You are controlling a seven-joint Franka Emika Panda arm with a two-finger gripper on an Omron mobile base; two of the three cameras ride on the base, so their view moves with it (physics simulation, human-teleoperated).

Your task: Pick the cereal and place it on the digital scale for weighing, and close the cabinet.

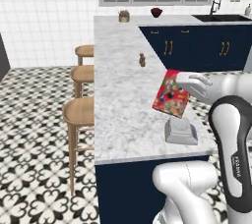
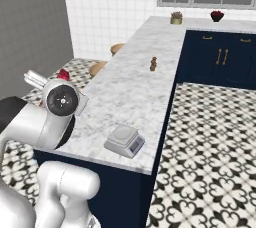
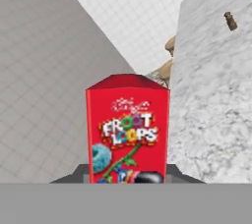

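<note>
The cereal (image 1: 171, 94) is a red box with cartoon print, held tilted in the air over the marble counter (image 1: 118, 105). My gripper (image 1: 187, 88) is shut on it from the right. The hand view looks up the front of the cereal (image 3: 128, 129), with the gripper (image 3: 128, 178) clamped at its lower end. The digital scale (image 1: 181, 131) is a low light-grey platform near the counter's front edge, just below and slightly nearer than the box, apart from it. From the right, the digital scale (image 2: 125, 140) sits bare, and a sliver of the cereal (image 2: 63, 75) shows behind the arm. The cabinet is in view.
A small brown grinder (image 1: 142, 60) stands mid-counter. A potted plant (image 1: 124, 16) and a dark red bowl (image 1: 156, 12) sit at the far end. Wooden stools (image 1: 81, 112) line the counter's left side. Navy base units with brass handles (image 1: 197, 46) and a sink tap (image 1: 215, 3) lie to the right.
</note>
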